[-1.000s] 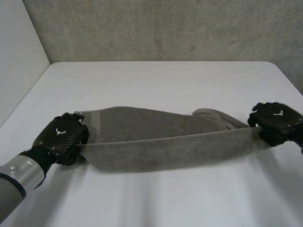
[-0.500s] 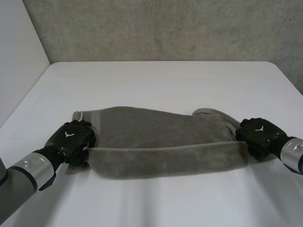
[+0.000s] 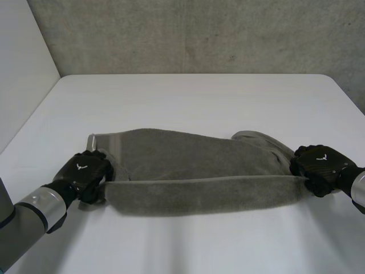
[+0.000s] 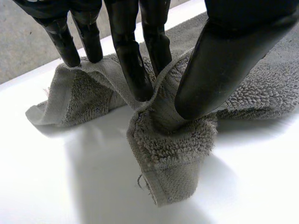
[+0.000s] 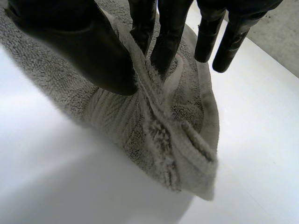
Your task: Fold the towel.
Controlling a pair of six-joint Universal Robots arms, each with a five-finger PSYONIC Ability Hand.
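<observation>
The towel (image 3: 194, 165) is spread left to right across the near middle of the desk (image 3: 188, 97). Its near long edge is raised as a band between the two hands. The left near corner is pinched by the left hand (image 3: 85, 171), with cloth clamped between thumb and fingers (image 4: 133, 65). The right near corner is gripped the same way by the right hand (image 3: 320, 166).

Compared with a second earlier, the right hand is drawn nearer and the left hand is set slightly inward. The raised edge, slanted then, is now held almost level. The edge is judged squared for carrying to the far side, so the fold is barely begun.

The far right corner is bunched behind the right hand and is hard to read. Whether the band is clear of the layer beneath cannot be told.
</observation>
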